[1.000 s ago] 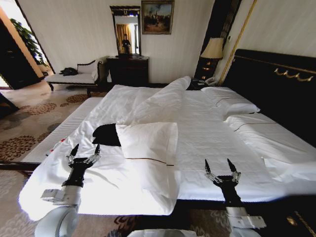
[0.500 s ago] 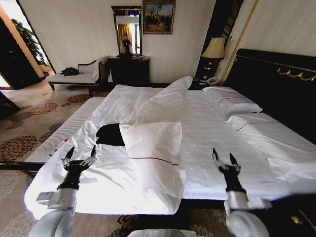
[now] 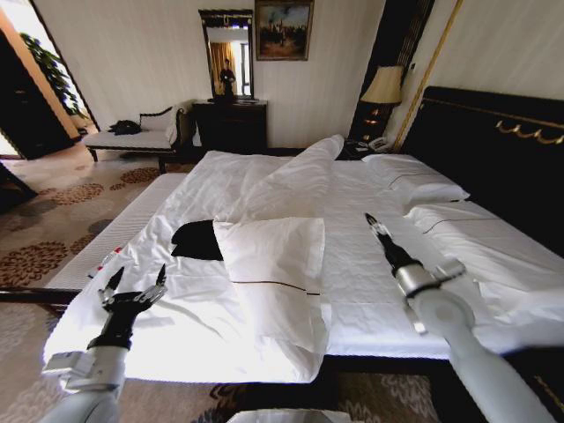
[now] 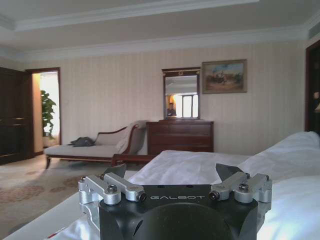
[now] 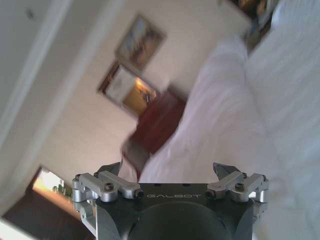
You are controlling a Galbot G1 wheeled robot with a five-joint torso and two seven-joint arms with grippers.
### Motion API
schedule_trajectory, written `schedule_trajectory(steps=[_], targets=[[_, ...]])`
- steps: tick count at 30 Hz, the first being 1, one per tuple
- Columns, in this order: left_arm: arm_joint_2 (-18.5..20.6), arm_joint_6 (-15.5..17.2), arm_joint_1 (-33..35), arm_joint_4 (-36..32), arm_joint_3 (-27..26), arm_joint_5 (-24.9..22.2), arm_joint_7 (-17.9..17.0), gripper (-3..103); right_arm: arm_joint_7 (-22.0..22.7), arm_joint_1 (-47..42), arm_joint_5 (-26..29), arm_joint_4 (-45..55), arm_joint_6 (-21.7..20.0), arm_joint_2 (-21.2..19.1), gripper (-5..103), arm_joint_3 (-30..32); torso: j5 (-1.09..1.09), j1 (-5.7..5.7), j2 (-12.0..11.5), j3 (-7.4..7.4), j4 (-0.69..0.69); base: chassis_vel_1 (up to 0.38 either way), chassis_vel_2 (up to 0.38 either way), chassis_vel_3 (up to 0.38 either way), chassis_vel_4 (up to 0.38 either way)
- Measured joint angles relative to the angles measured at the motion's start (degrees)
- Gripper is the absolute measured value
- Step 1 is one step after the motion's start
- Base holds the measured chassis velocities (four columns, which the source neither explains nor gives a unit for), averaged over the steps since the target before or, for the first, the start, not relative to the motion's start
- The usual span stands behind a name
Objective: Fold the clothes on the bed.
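The black T-shirt lies bunched on the left side of the bed, a dark soft heap on the white sheet; only part of it is visible, since a white pillow lies right against it and covers its right side, and no print can be made out on it. A long ridge of folded white duvet runs from behind the shirt and pillow up toward the far edge of the bed. The left gripper hovers low over the near left corner of the bed, well short of the shirt, its fingers spread wide apart and holding nothing. The right gripper is raised over the middle of the mattress to the right of the pillow, turned edge-on in the head view; in the right wrist view its fingers stand apart and empty.
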Motion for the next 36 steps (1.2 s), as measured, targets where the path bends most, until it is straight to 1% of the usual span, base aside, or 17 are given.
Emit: schedule_trajectory(steps=[3,4,7,13,15,16,20,21,26,28,30,31,35,36], targets=[[-0.77,-0.07,1.23,-0.41,-1.78,0.09,-0.02,100,1.88,6.15,0.32,-4.46,-2.47,1.37,100,-6.4,0.01,0.0,0.0,0.0,0.0,0.0,0.0,0.0,0.0],[-0.77,-0.07,1.23,-0.41,-1.78,0.09,-0.02,100,1.88,6.15,0.32,-4.46,-2.47,1.37,100,-6.4,0.01,0.0,0.0,0.0,0.0,0.0,0.0,0.0,0.0],[-1.37,0.16,1.53,-0.67,-2.2,0.61,-0.33,100,3.3,9.6,-1.51,-8.53,-3.52,3.3,100,-10.41,-0.01,0.0,0.0,0.0,-0.01,0.0,0.0,0.0,0.0],[-2.16,0.19,2.42,-1.5,-2.18,1.3,-0.44,100,3.35,12.27,-3.06,-11.3,-4.42,4.99,100,-13.99,0.0,0.0,0.0,-0.01,-0.02,0.0,0.0,0.0,0.0],[-2.49,-0.08,2.58,-1.48,-2.96,1.34,-0.55,100,2.99,14.69,-3.56,-12.15,-4.78,5.61,100,-16.07,0.0,0.0,0.0,-0.01,-0.02,0.0,0.0,0.0,0.0],[-2.49,-0.08,2.58,-1.48,-2.96,1.34,-0.55,100,2.99,14.69,-3.56,-12.15,-4.78,5.61,100,-16.07,0.0,0.0,0.0,-0.01,-0.02,0.0,0.0,0.0,0.0],[-3.43,-0.54,2.59,-1.08,-3.46,1.49,-0.79,100,2.65,20.05,-3.49,-14.55,-5.63,5.91,100,-20.03,-0.02,0.0,0.0,-0.01,-0.01,0.0,0.0,0.0,0.0],[-3.43,-0.54,2.59,-1.08,-3.46,1.49,-0.79,100,2.65,20.05,-3.49,-14.55,-5.63,5.91,100,-20.03,-0.02,0.0,0.0,-0.01,-0.01,0.0,0.0,0.0,0.0],[-4.23,-0.65,2.18,-0.28,-3.45,2.27,-1.12,100,2.66,26.16,-3.5,-19.17,-7.68,6.88,100,-24.94,0.0,0.0,0.0,-0.01,-0.02,0.0,0.0,0.0,0.0],[-4.28,-0.65,2.16,-0.15,-3.55,2.29,-1.16,100,2.67,26.87,-3.49,-19.67,-7.89,7.11,100,-25.48,0.0,0.0,0.0,-0.01,-0.02,0.0,0.0,0.0,0.0],[-4.34,-0.66,2.02,0.49,-3.9,2.38,-1.27,100,2.95,29.68,-3.42,-22.02,-9.08,7.97,100,-28.13,-0.01,0.0,0.0,-0.01,-0.01,0.0,0.0,0.0,0.0],[-4.34,-0.66,2.02,0.49,-3.9,2.38,-1.27,100,2.95,29.68,-3.42,-22.02,-9.08,7.97,100,-28.13,-0.01,0.0,0.0,-0.01,-0.01,0.0,0.0,0.0,0.0],[-4.56,-0.54,1.57,1.06,-4.07,2.42,-1.44,100,4.29,32.8,-3.4,-24.51,-11.12,9.32,100,-32.2,-0.01,0.0,0.0,-0.01,-0.01,0.0,0.0,0.0,0.0],[-4.56,-0.54,1.57,1.06,-4.07,2.42,-1.44,100,4.29,32.8,-3.4,-24.51,-11.12,9.32,100,-32.2,-0.01,0.0,0.0,-0.01,-0.01,0.0,0.0,0.0,0.0]])
